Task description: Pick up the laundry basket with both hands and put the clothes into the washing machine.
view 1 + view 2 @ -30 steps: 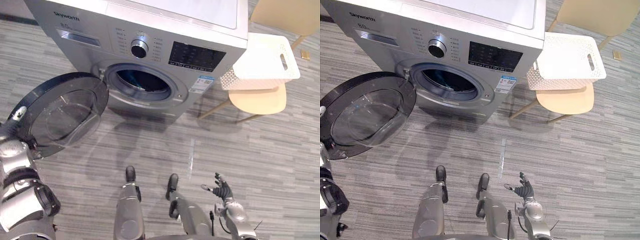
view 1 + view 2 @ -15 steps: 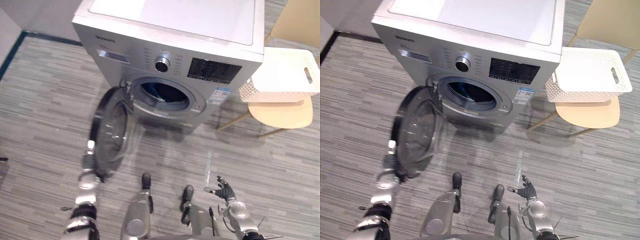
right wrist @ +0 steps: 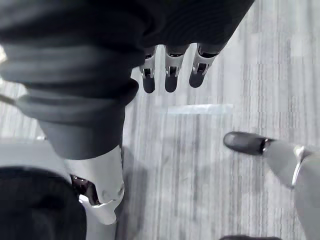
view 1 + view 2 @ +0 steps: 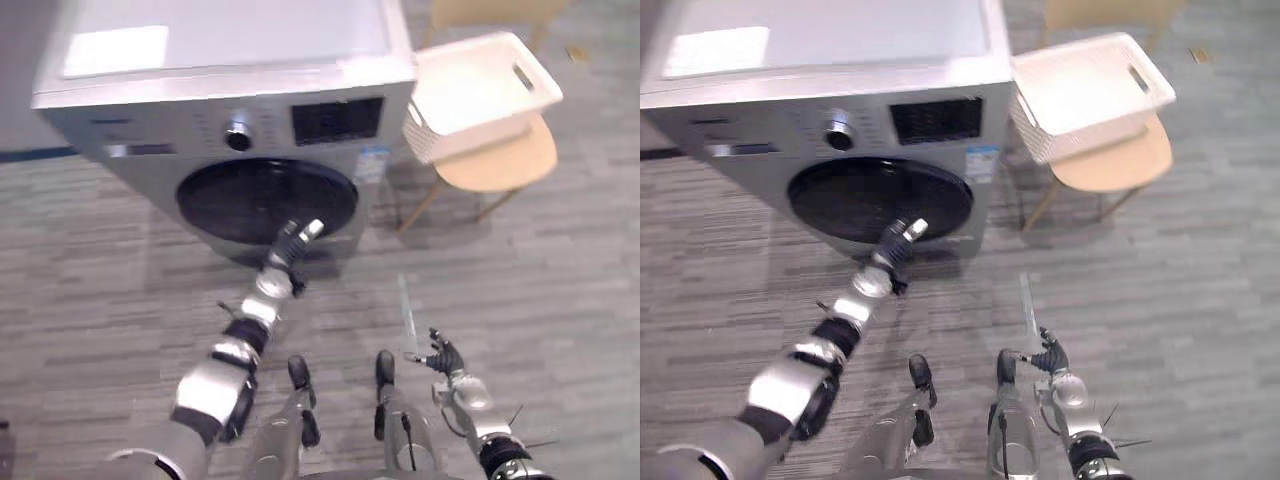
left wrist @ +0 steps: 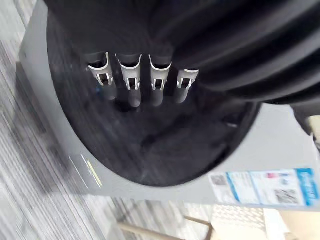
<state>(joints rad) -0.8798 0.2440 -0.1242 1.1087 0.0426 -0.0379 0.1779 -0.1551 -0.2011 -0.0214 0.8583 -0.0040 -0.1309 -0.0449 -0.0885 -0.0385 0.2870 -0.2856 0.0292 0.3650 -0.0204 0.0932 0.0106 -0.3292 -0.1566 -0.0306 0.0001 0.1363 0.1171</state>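
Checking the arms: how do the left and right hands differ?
The left hand reaches forward, straight fingers at the closed washer door; the right hand hangs low over the floor, touching nothing. The left arm is stretched out, the right kept close. Both are open and empty.

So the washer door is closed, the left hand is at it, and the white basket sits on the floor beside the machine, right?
Not the floor: the left eye view shows the white basket on a wooden chair beside the machine. The door is closed, with the left hand at it.
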